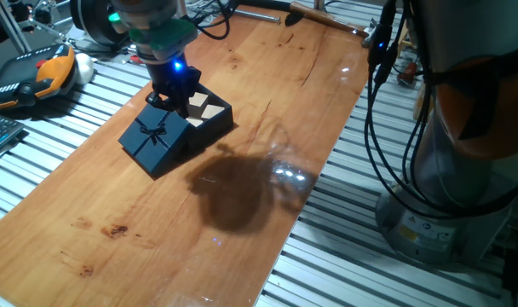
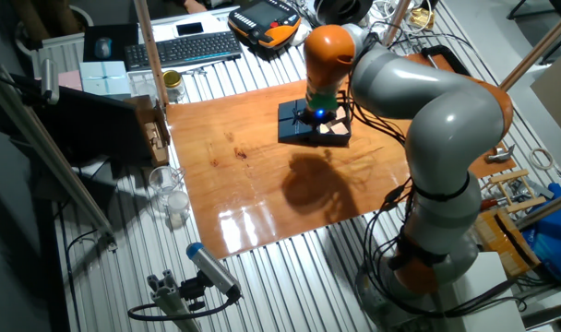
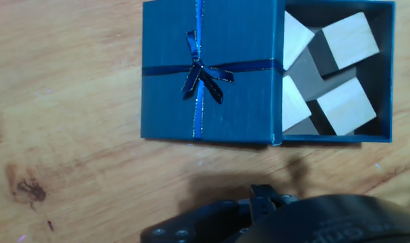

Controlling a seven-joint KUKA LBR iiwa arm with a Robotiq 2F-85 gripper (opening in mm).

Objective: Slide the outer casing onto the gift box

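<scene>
Black two-finger gripper (image 1: 175, 88) hangs right over the pair; the jaws are shut on nothing. Just below it, the navy cardboard outer casing with ribbon bow (image 3: 208, 67) is part-way over the navy gift box of tan and white squares (image 3: 340, 67). Slide axis runs casing-to-box; the open end lies beyond.

Matt navy card outer casing (image 3: 212, 71) with shiny ribbon lies on glossy wooden table (image 1: 267, 128).
</scene>
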